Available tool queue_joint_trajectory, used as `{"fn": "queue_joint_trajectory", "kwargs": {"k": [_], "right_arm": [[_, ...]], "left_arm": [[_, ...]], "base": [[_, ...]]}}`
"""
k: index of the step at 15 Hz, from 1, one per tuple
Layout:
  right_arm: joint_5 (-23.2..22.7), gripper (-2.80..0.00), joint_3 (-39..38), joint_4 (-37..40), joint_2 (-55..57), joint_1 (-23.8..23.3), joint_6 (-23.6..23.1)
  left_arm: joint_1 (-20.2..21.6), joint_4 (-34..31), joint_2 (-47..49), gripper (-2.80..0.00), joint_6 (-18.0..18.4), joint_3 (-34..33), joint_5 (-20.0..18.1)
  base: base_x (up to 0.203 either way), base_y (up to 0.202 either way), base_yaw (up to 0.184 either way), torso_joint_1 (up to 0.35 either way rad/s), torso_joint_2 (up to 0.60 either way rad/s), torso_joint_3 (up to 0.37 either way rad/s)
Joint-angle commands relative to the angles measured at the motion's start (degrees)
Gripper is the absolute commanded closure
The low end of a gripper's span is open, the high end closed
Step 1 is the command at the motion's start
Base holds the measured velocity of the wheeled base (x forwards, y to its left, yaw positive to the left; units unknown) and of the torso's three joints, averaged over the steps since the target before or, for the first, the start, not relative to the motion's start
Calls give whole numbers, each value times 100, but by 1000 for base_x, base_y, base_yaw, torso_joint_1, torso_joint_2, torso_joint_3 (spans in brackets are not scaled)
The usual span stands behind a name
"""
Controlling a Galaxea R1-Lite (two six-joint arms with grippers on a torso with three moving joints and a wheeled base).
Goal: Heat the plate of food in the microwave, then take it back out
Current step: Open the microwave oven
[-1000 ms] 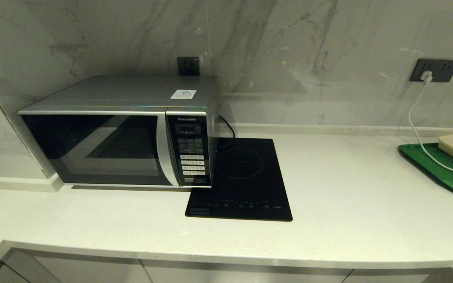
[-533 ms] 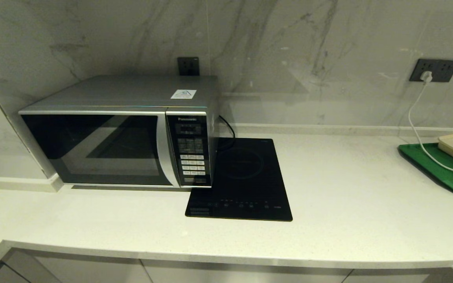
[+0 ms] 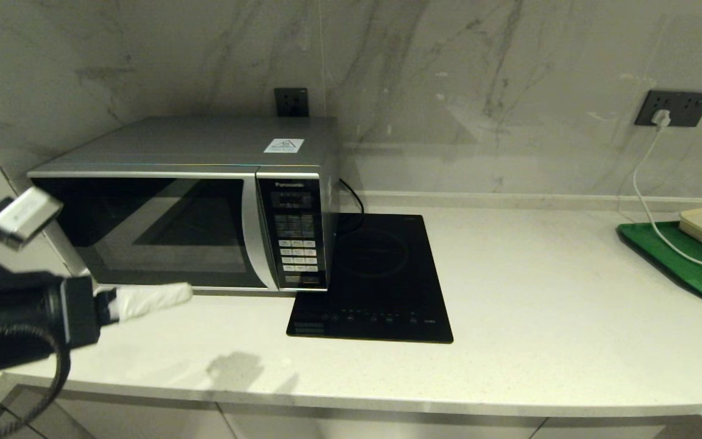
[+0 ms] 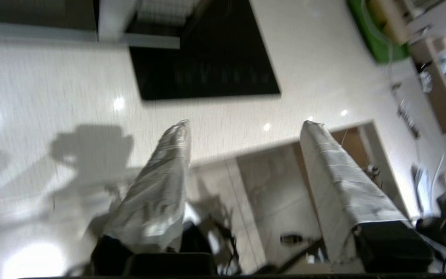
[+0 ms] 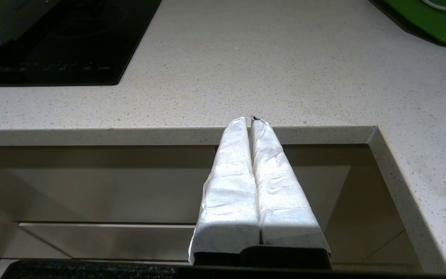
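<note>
Both hands we see empty: left hand [image 4: 244,124] open over the counter [image 3: 540,317], microwave [image 3: 186,207] just beyond; right hand [image 5: 252,120] closed.

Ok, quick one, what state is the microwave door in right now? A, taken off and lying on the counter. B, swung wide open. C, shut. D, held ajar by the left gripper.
C: in the head view the dark glass door of the microwave sits flush with its button panel, while the left gripper hovers in front of its lower edge with the fingers spread apart, holding nothing.
</note>
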State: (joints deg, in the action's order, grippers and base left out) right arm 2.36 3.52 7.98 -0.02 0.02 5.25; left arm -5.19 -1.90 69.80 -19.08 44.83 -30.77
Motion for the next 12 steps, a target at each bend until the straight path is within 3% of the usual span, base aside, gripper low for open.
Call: {"fn": "queue_joint_trajectory", "kwargs": {"k": [1, 4, 5, 7, 8, 10, 12], "right_arm": [[1, 0, -1, 1, 2, 4, 2], [1, 0, -1, 1, 2, 6, 2], [1, 0, -1, 1, 2, 3, 2], [1, 0, -1, 1, 2, 6, 2], [1, 0, -1, 1, 2, -1, 2], [1, 0, -1, 1, 2, 3, 2], [1, 0, -1, 1, 2, 3, 2]], "left_arm": [[656, 91, 1422, -280, -13, 1152, -886], [1638, 380, 2039, -280, 261, 1302, -3966], [1817, 546, 2354, -280, 638, 1273, -4424], [1940, 714, 2763, -280, 1868, 1115, -4687], [1914, 747, 2900, -280, 2301, 998, -4779], [1734, 809, 2935, -280, 2643, 846, -5106], [1542, 843, 3076, -280, 3069, 819, -5140]], "base": [[0, 0, 0, 0, 0, 0], [0, 0, 0, 0, 0, 0], [0, 0, 0, 0, 0, 0], [0, 0, 0, 0, 0, 0], [0, 0, 0, 0, 0, 0], [0, 0, 0, 0, 0, 0], [0, 0, 0, 0, 0, 0]]}}
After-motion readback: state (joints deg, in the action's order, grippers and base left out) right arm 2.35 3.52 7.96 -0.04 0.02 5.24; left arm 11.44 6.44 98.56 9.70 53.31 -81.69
